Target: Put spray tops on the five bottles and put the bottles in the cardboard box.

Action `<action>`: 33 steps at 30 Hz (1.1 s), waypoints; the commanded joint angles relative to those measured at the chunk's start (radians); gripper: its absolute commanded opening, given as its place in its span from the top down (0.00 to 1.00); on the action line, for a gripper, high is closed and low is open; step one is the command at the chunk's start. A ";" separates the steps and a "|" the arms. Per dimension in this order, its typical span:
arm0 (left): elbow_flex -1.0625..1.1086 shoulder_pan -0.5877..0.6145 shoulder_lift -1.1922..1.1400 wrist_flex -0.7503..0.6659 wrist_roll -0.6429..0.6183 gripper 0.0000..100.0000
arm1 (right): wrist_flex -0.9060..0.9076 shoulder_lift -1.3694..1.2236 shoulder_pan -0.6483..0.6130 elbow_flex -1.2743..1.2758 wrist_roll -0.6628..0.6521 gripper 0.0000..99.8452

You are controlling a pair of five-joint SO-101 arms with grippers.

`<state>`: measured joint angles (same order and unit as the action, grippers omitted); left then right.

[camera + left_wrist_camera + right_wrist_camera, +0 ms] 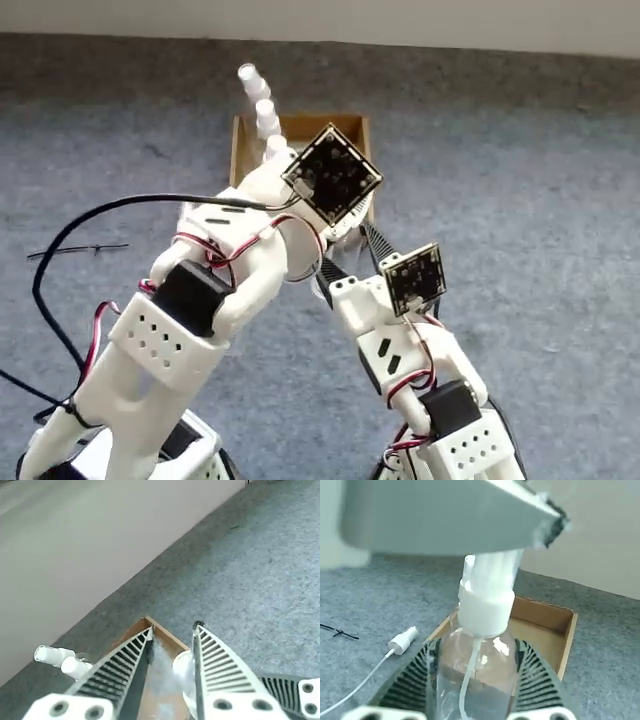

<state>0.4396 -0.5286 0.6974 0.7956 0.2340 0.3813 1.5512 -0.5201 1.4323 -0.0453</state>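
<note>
The grey carpet-like surface (520, 150) is carrying everything, and both arms are leaning in from the near side towards the middle. The cardboard box (243, 150) is lying open at the far centre, just beyond the two end effectors. I judge it is placed there so that a finished bottle needs only a short carry.

The right end effector (477, 650) is clamping the clear bottle (475, 680) upright by its body, just in front of the box. That grip is leaving the neck free, so I take this arm to be serving as the holder. The spray top (486, 605) is sitting on that neck with its tube hanging down inside.

The left end effector (173, 628) is coming at the spray top from above. Its jaws are parted narrowly around the top, which is lying against one jaw, so it looks like the capping hand and not yet a firm grip.

A row of white tops (263, 108) is standing out at the box's far left corner. Whatever is under them is hidden. One loose spray top (404, 639) with its tube is lying on the surface left of the box, presumably waiting its turn. A thin black cable tie (80, 250) is lying further left.

No label or writing is showing that I can read.
</note>
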 commanded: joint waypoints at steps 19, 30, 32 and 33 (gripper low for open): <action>0.097 0.650 0.202 0.169 -0.106 0.87 | -0.007 -0.205 0.104 -0.254 -0.101 1.00; 0.616 0.885 0.054 -0.446 -0.330 0.87 | -0.197 -1.070 0.116 -0.883 -0.103 1.00; 0.659 0.885 0.018 -0.535 -0.328 0.87 | -0.214 -1.196 0.125 -0.975 -0.104 1.00; 0.668 0.881 -0.002 -0.569 -0.328 0.87 | -0.220 -1.257 0.125 -1.018 -0.104 1.00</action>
<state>1.0579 0.3414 0.7449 0.4074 -0.0852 0.2033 0.4542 -0.4158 0.5946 -0.1373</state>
